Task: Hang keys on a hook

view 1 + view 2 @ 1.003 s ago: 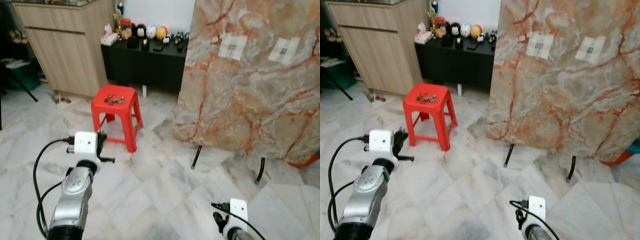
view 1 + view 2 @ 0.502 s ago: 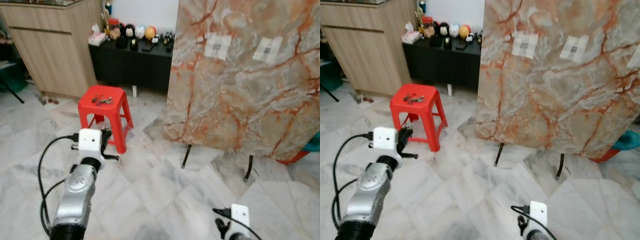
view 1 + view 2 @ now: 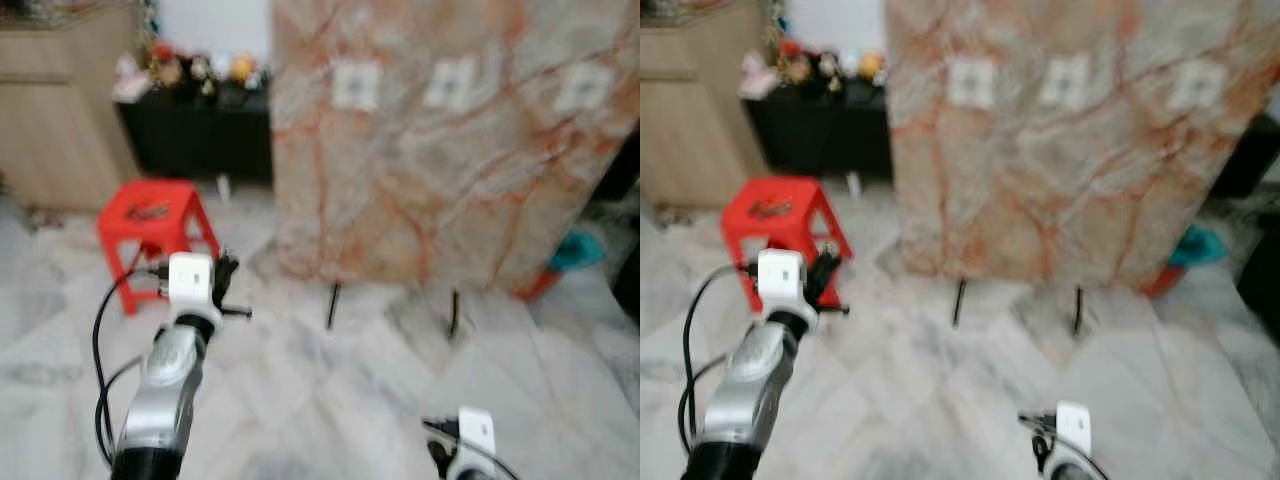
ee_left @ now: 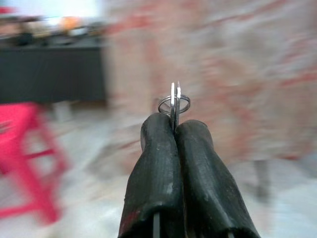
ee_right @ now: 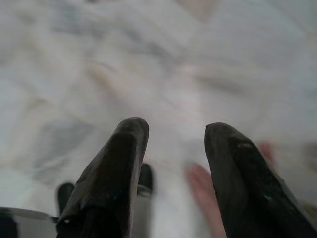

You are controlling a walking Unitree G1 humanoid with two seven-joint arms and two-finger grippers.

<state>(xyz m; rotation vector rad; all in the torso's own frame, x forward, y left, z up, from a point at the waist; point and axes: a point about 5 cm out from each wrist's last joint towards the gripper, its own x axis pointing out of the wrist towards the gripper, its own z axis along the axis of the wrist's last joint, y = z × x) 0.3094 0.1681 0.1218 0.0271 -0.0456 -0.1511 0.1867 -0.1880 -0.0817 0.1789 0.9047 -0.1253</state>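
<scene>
Two fingers [image 4: 198,163] tight on key ring [image 4: 174,103]

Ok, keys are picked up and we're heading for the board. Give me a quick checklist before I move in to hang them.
1. Left gripper shut on metal key ring: ok.
2. Ring protrudes past fingertips for hooking: ok.
3. Orange-veined marble board ahead of the robot: ok.
4. Hook located on board: cannot tell, head views blurred; pale patches visible.
5. Right gripper open, over the white marble floor: ok.
6. Red plastic stool off to the left: ok.
</scene>
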